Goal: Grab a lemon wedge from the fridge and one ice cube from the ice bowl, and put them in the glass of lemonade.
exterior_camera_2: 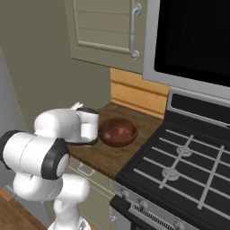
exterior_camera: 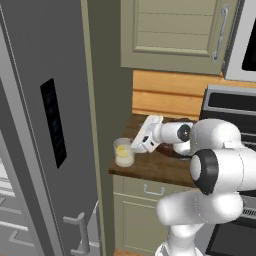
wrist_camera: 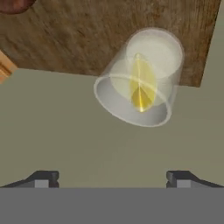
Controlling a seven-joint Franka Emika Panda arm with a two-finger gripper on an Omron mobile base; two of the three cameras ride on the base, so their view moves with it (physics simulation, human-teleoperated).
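The glass of lemonade [exterior_camera: 123,152] stands at the front left corner of the wooden counter [exterior_camera: 157,167], right beside the tall grey fridge [exterior_camera: 45,125]. In the hand view the glass [wrist_camera: 138,78] holds the yellow lemon wedge [wrist_camera: 141,89], standing on end in the pale liquid. My gripper [wrist_camera: 113,178] hangs just above and to the right of the glass, open, with nothing between its fingers. In the left base view the gripper [exterior_camera: 136,148] tilts down toward the glass rim. The brown ice bowl [exterior_camera_2: 117,131] sits further right on the counter; I cannot make out ice inside it.
A black stove [exterior_camera_2: 179,166] borders the counter on the right, with a dark microwave [exterior_camera_2: 193,36] above it. A beige wall cabinet [exterior_camera: 170,30] hangs over the counter. Below the counter is a drawer with a small handle [exterior_camera: 153,190].
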